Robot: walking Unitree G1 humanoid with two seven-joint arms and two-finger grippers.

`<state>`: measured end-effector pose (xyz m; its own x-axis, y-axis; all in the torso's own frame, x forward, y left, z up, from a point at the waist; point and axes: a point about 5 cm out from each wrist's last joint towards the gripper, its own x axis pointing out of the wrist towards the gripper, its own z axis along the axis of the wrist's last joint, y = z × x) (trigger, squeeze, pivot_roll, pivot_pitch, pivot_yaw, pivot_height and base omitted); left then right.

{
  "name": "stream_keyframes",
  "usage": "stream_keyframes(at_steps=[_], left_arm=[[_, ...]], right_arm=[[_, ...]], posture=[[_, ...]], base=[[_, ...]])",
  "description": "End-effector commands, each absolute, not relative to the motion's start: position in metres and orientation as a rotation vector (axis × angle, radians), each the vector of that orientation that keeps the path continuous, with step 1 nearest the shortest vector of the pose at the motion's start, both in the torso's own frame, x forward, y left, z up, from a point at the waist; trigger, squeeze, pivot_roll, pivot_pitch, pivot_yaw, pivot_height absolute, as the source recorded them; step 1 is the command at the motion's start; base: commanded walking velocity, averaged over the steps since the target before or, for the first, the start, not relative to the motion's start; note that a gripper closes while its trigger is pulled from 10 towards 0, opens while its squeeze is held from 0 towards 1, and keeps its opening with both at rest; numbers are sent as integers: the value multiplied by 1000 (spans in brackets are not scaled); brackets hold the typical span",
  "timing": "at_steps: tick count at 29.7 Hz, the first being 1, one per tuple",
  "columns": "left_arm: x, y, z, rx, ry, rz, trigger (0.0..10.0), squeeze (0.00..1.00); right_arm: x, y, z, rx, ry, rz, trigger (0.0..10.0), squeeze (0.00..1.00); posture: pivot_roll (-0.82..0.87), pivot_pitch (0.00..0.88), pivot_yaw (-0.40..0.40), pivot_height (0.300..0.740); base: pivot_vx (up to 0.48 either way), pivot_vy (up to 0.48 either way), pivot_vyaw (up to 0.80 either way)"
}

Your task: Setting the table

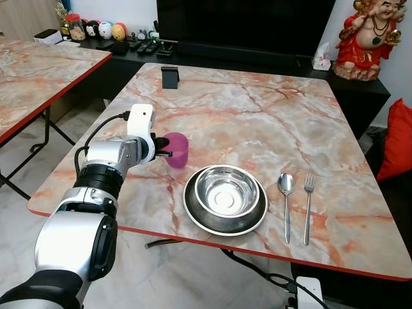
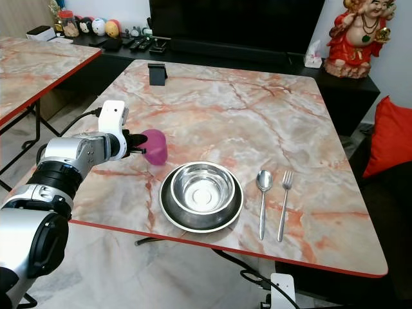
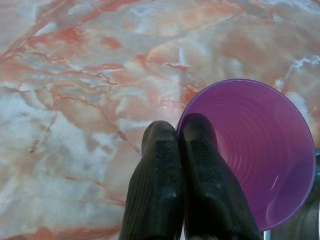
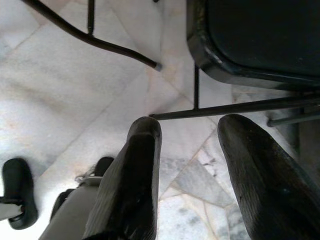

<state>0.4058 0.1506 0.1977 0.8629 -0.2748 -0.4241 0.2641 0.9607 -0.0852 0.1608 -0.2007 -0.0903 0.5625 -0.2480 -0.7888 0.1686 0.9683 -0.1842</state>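
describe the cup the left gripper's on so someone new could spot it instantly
Find the marble table with the red edge, then the steel bowl on its dark plate near the front edge. Just beside that bowl, toward the robot's left, stands the purple cup, with the left gripper pinching its rim, one finger inside. It is the only coloured plastic piece; the spoon and fork are metal.

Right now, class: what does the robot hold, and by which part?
The left gripper pinches the purple cup by its rim, one finger inside, one outside. The right gripper hangs open, holding nothing.
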Motion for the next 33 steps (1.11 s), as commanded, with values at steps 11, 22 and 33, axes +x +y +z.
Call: stream_keyframes(at_steps=[11, 22, 33], left_arm=[[405, 148, 194, 13, 506, -288, 10000, 0], [404, 143, 192, 17, 502, -314, 10000, 1000], [406, 140, 202, 23, 447, -328, 10000, 0]], right_arm=[[160, -200, -91, -103, 949, -248, 10000, 0], [160, -201, -90, -103, 945, -257, 10000, 0], [153, -203, -93, -105, 971, -248, 10000, 0]], posture=[[130, 0, -37, 724], [123, 0, -35, 724], [124, 0, -42, 724]], base=[[0, 0, 0], [0, 0, 0], [0, 0, 0]])
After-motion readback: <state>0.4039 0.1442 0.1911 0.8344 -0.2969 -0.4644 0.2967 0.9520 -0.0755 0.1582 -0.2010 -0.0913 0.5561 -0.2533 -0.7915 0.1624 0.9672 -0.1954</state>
